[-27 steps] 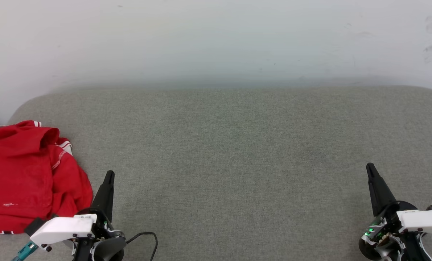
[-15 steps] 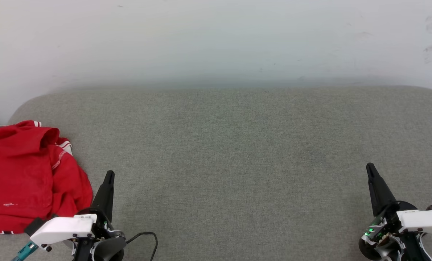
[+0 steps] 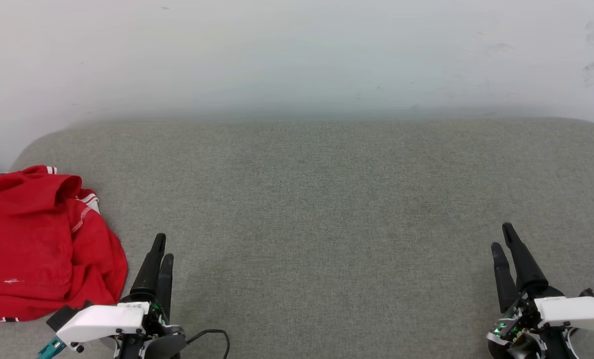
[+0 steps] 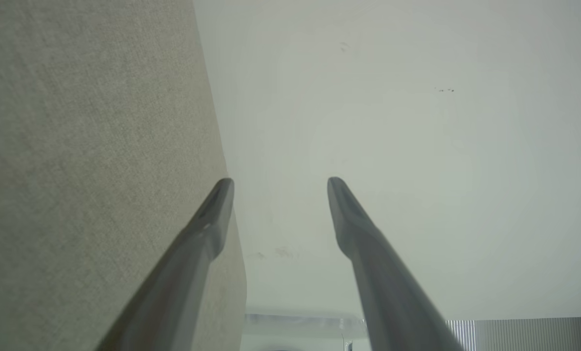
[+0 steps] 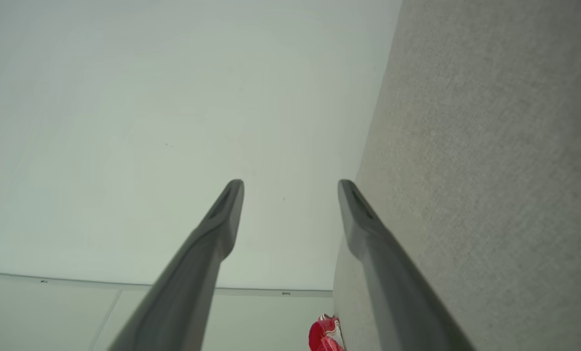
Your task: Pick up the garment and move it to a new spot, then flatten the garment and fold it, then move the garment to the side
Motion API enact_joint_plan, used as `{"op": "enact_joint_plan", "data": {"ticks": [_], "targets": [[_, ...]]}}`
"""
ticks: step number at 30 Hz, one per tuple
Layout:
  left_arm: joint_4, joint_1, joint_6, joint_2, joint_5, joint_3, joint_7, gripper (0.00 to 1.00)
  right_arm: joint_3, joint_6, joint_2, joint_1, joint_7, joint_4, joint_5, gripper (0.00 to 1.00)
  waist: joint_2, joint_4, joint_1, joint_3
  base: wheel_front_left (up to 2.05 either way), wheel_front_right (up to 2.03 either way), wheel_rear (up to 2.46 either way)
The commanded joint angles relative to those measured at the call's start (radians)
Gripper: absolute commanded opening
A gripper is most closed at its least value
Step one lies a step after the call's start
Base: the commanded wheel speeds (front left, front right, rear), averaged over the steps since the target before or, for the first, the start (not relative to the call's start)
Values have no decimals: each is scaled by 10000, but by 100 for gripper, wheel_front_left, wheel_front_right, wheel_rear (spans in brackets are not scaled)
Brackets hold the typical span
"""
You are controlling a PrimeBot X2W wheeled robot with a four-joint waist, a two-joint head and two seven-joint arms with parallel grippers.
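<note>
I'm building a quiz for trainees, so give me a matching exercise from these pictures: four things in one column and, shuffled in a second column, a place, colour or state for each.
Things:
1. garment
2. left tool
3. right tool
4. wall

Descriptions:
A. white, behind the grey surface
B. lower right of the head view, open
C. red, crumpled at the surface's left edge
D. lower left of the head view, open

Pairs: 1-C; 2-D; 3-B; 4-A

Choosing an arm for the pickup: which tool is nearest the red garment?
The left tool, just beside the garment; the right tool sits far across the grey cushion.
</note>
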Motion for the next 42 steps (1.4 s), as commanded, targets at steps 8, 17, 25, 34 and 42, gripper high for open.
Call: {"op": "enact_joint_plan", "data": {"ticks": [8,17,25,34,42], "targets": [[-726,-250,0,20,612,-452,-503,100,355,2,-16,-24,-509,-740,-520,100,0,18,0,-4,0,0,0],[-1126,-147,0,26,2068,-640,-871,100,393,2,-61,45,-876,-1048,-1951,100,0,27,0,-28,0,0,0],[-1355,-48,0,24,3987,-714,-1169,100,364,1,-30,142,-1179,-1321,-3474,100,0,35,0,-63,0,0,0],[-1456,23,0,180,6894,-1155,-1542,100,405,1,-45,169,-1553,-1325,-6694,100,0,10,0,-106,0,0,0],[-1515,89,0,197,8608,-1162,-1793,100,476,1,-59,147,-1598,-1404,-8861,100,0,-8,0,-111,0,0,0]]}}
